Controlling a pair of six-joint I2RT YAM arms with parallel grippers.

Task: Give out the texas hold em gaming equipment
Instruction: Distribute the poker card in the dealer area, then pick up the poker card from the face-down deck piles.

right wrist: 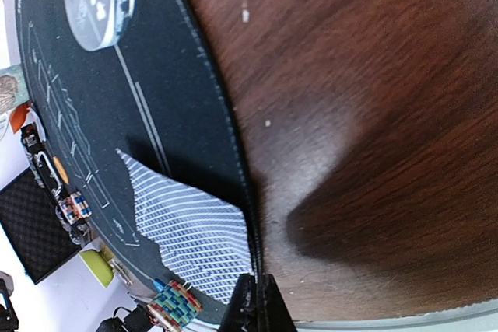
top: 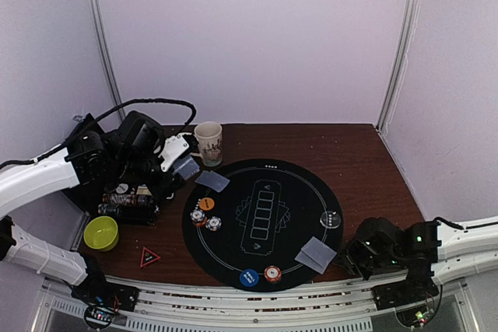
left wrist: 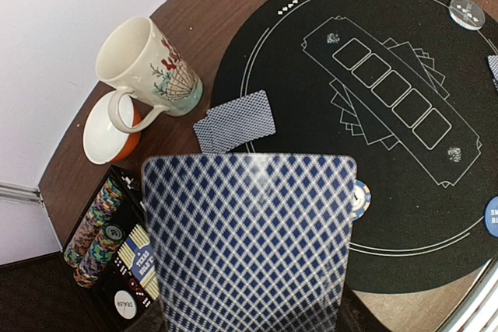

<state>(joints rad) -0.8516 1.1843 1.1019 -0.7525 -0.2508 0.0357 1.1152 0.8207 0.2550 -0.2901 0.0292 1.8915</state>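
The left fingers (top: 179, 149) are closed partway on a deck of grey-blue-backed playing cards (left wrist: 249, 246), held above the bench (top: 350, 153) near the mug (top: 208, 143) and apart from the card pair (left wrist: 237, 122) lying at the mat's (top: 311, 192) far-left edge. The right fingers (right wrist: 250, 309) are pressed together and empty, just beside two cards (right wrist: 194, 231) at the mat's near-right rim.

Playing cards: far-left pair (top: 212, 180), near-right pair (top: 317, 253), deck aloft at left. Striped chip stacks (top: 199, 216) (top: 213, 224) (top: 272, 273), three. Discs, three: orange disc (top: 206, 203), blue disc (top: 249, 277), clear disc (top: 331, 219). Mug (top: 208, 143), one. Green bowl (top: 101, 232), one.
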